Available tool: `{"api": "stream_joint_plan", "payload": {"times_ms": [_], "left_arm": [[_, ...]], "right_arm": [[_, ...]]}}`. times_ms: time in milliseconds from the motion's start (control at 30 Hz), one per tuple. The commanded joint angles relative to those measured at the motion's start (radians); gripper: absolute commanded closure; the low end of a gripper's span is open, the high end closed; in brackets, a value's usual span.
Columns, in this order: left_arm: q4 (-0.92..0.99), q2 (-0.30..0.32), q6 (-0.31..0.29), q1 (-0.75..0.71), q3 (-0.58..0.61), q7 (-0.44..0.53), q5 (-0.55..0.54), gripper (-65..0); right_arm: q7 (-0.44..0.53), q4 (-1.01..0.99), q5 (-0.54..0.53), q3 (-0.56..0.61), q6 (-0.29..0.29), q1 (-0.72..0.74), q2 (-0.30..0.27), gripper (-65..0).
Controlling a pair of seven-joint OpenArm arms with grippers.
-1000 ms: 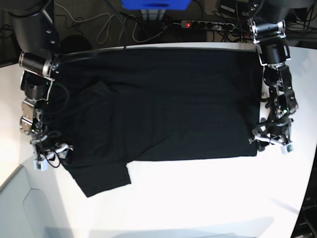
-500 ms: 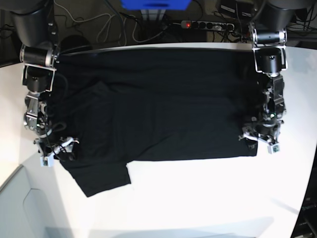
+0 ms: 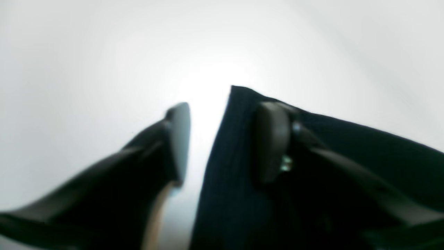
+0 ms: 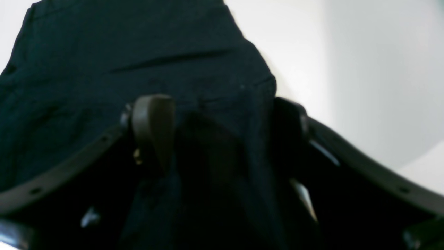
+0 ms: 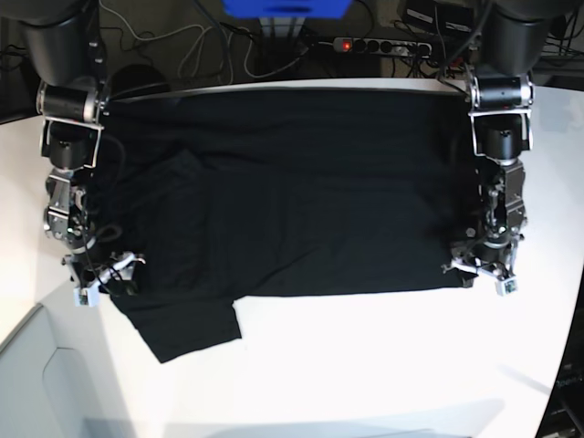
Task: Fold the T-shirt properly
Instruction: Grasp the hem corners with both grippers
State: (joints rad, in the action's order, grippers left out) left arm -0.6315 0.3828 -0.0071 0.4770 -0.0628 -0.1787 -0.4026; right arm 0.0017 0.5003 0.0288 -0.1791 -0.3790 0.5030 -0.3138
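The black T-shirt [image 5: 301, 196] lies spread on the white table [image 5: 365, 365], plain side up, with one sleeve [image 5: 187, 328] sticking out at the front left. My left gripper [image 5: 481, 272] is at the shirt's front right corner. In the left wrist view it [image 3: 223, 142] is open, one finger [image 3: 272, 139] over the T-shirt [image 3: 236, 194] and the other over bare table. My right gripper [image 5: 108, 278] is at the shirt's left edge. In the right wrist view it [image 4: 222, 128] is open, with bunched T-shirt cloth [image 4: 138, 52] between its fingers.
A power strip [image 5: 379, 46], cables and a blue object [image 5: 283, 7] lie behind the table's back edge. The table's rounded front left edge borders a grey surface [image 5: 36, 383]. Both arms stand along the table's sides.
My left gripper has moved down at the shirt's front right corner. My right gripper has shifted slightly right onto the shirt's left edge.
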Motion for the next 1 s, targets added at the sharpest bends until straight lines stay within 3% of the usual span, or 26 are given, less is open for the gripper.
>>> {"api": "stream_joint_plan", "payload": {"times_ms": [0, 167, 333, 400, 500, 667, 867, 967], "left_arm": [[0.006, 0.005, 0.005, 0.001, 0.001, -0.074, -0.002, -22.9], [0.009, 0.003, 0.005, 0.001, 0.044, -0.069, -0.002, -12.7], [0.009, 0.003, 0.005, 0.002, 0.134, -0.064, -0.008, -11.1], [0.009, 0.003, 0.005, 0.002, 0.134, -0.064, -0.008, -10.0], [0.009, 0.003, 0.005, 0.001, 0.134, -0.066, -0.008, 0.0], [0.008, 0.005, 0.006, -0.004, 0.134, -0.074, -0.009, 0.0], [-0.116, 0.006, 0.009, -0.045, 0.122, -0.121, -0.011, 0.0], [-0.261, 0.006, 0.011, -0.099, 0.03, -0.183, -0.011, 0.0]], "right_arm": [[-0.09, -0.009, 0.026, 0.005, 0.002, -0.004, -0.003, -35.1], [-0.09, -0.01, 0.026, 0.005, 0.002, -0.005, -0.003, -33.0], [-0.091, -0.012, 0.026, 0.005, 0.002, -0.005, -0.003, -32.0], [-0.091, -0.012, 0.026, 0.005, 0.002, -0.013, -0.003, -28.2], [-0.091, -0.007, 0.026, 0.005, 0.002, -0.023, -0.003, -19.5], [-0.093, -0.007, 0.026, 0.005, 0.002, -0.023, -0.003, 0.0], [-0.091, 0.036, 0.023, -0.004, 0.001, -0.027, -0.008, -0.1], [-0.093, 0.156, 0.021, -0.006, 0.001, -0.089, -0.009, -0.1]]}}
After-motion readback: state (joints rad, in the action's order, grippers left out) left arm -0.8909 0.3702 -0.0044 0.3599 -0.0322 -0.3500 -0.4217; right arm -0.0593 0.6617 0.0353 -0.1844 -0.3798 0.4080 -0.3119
